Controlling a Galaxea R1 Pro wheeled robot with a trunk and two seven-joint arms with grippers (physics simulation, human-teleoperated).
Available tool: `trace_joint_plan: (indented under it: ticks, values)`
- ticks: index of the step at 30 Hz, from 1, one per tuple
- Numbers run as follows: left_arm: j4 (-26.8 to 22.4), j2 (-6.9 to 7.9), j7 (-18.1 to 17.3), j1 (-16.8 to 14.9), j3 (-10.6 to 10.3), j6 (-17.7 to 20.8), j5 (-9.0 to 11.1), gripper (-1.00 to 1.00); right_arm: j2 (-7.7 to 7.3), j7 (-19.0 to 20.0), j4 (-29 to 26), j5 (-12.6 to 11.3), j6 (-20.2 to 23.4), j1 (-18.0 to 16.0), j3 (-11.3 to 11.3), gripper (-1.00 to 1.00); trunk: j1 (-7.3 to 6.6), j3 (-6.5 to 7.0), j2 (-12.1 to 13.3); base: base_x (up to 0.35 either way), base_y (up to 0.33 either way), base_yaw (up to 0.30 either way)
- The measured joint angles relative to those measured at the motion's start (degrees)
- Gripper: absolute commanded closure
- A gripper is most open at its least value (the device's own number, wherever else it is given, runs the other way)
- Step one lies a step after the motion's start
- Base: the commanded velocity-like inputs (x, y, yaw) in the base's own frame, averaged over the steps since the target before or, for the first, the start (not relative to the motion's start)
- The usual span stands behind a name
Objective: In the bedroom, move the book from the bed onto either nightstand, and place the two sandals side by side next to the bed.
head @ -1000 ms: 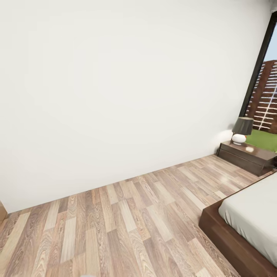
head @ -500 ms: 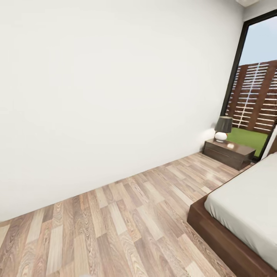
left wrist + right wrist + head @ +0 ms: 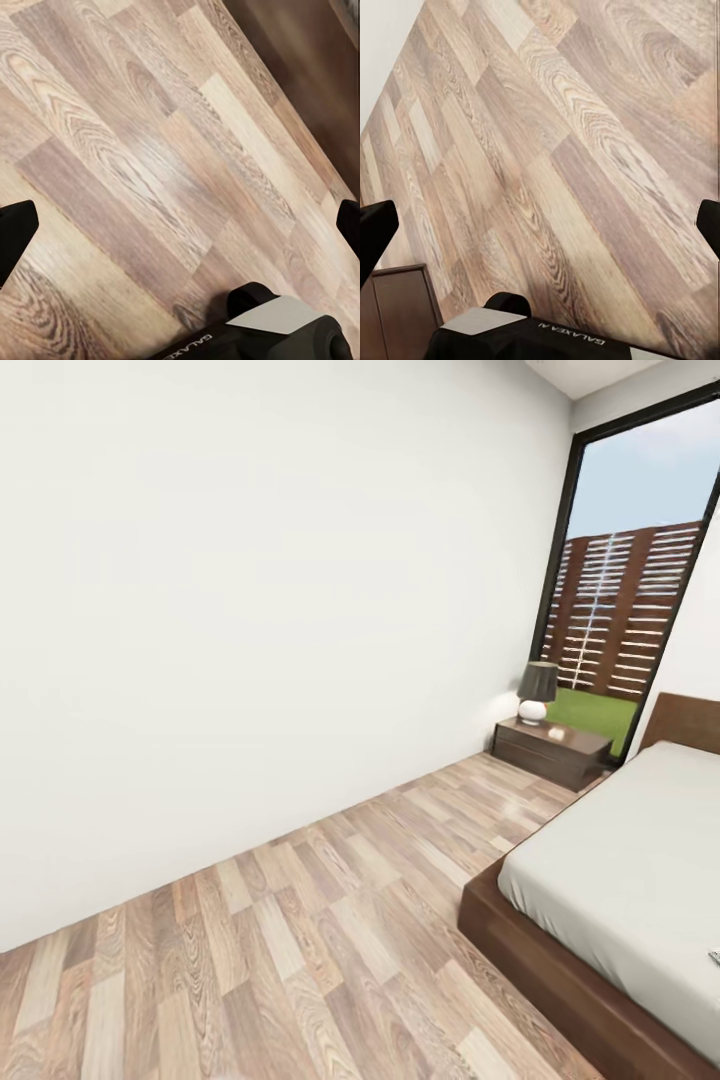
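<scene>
1. Left gripper (image 3: 180, 225) spread wide, black fingertips at opposite edges of the left wrist view, nothing between them but wood-plank floor (image 3: 150, 150).
2. Right gripper (image 3: 540, 225) likewise wide apart and empty, pointed down at the planks, with a dark brown cabinet (image 3: 394, 307) showing at one corner of the right wrist view; cannot tell which piece of furniture.
3. Both arms apparently hanging low beside the base, wrists aimed at the floor; a travelling pose by the look of it, not a reaching one.
4. Step in hand, judged from the pictures: still the approach, looking over the bedroom, no object engaged yet.
5. Bed (image 3: 620, 860) at the right of the head view, pale mattress on a dark frame, headboard (image 3: 685, 722) at the far end.
6. Small dark item (image 3: 714, 958) on the mattress at the right edge of the head view, cut off and too small to name; possibly the book.
7. Nightstand (image 3: 550, 750) against the far wall near the window (image 3: 625, 600), just beyond the bed's head, a lamp (image 3: 537, 692) on top, free surface beside it.
8. Next move likely calls for bringing more of the mattress into sight, then closing in on the bedside for a reach.
</scene>
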Motion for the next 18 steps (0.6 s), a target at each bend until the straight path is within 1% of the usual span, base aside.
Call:
trace_joint_plan:
  ticks: [18]
  values:
    - [0.00, 0.02, 0.00, -0.01, 0.00, 0.02, 0.00, -1.00, 0.00, -0.01, 0.01, 0.00, 0.00, 0.00, 0.00, -1.00, 0.00, 0.65, 0.00, 0.000, 0.000, -0.220]
